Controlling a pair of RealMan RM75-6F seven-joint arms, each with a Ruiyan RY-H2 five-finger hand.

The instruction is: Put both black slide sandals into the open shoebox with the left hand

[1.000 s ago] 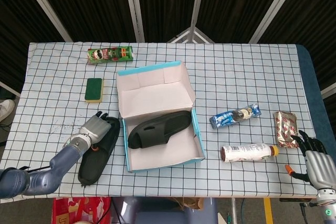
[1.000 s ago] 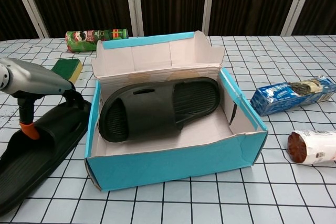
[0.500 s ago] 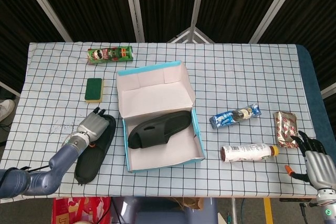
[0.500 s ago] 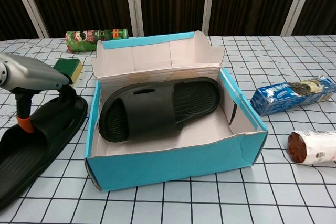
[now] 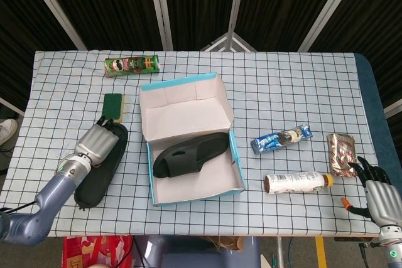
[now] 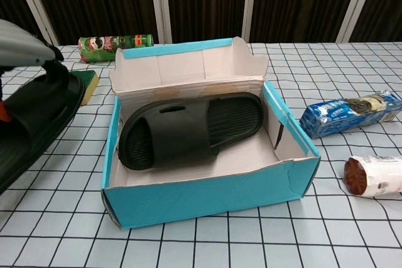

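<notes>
Left hand (image 5: 94,142) grips the loose sandal (image 5: 99,167) left of the shoebox (image 5: 236,155), its toe end near the green sponge (image 5: 113,102). Second sandal (image 6: 188,130) lies flat inside the box. Right hand (image 5: 379,194) sits at the near right table edge, holding nothing, fingers apart.

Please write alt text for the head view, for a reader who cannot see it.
The left hand grips a black sandal left of an open shoebox that holds the other sandal. Snack packs and a bottle lie to the right.
</notes>
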